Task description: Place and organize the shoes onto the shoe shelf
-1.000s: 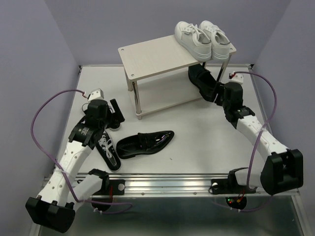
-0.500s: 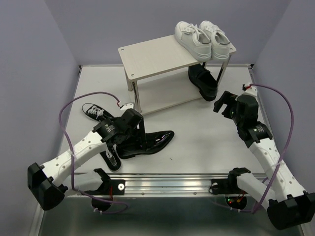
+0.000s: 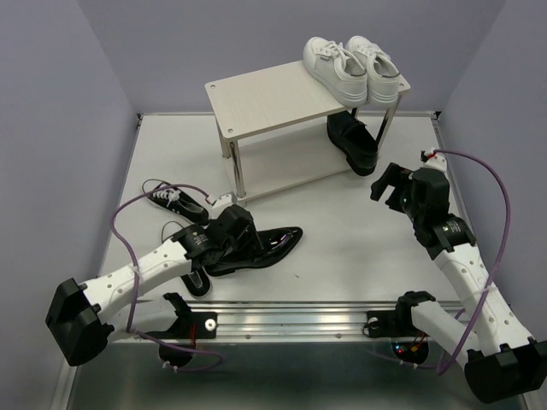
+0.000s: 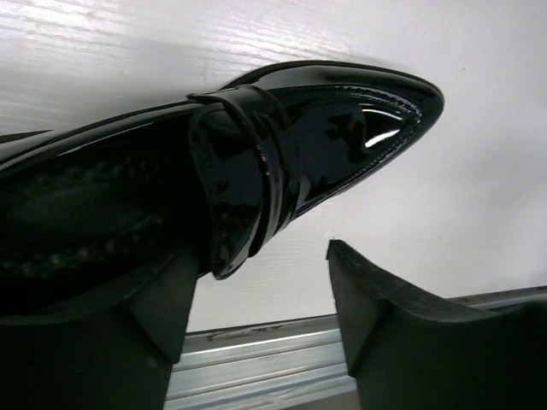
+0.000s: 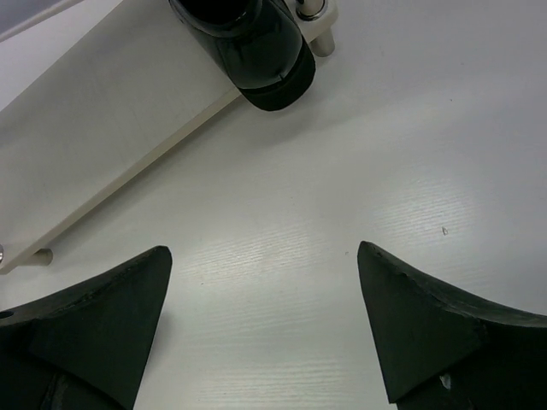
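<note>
The left half of the shoe shelf's top board lies bare, while the white sneakers fill its right end. Below it, the lower board is open at left and middle. A black loafer blocks its right end, and thin legs stand at the corners. Mid-frame, the desk is open between the second loafer and the right gripper. At lower left, the left gripper and the small black sneakers crowd the way.
</note>
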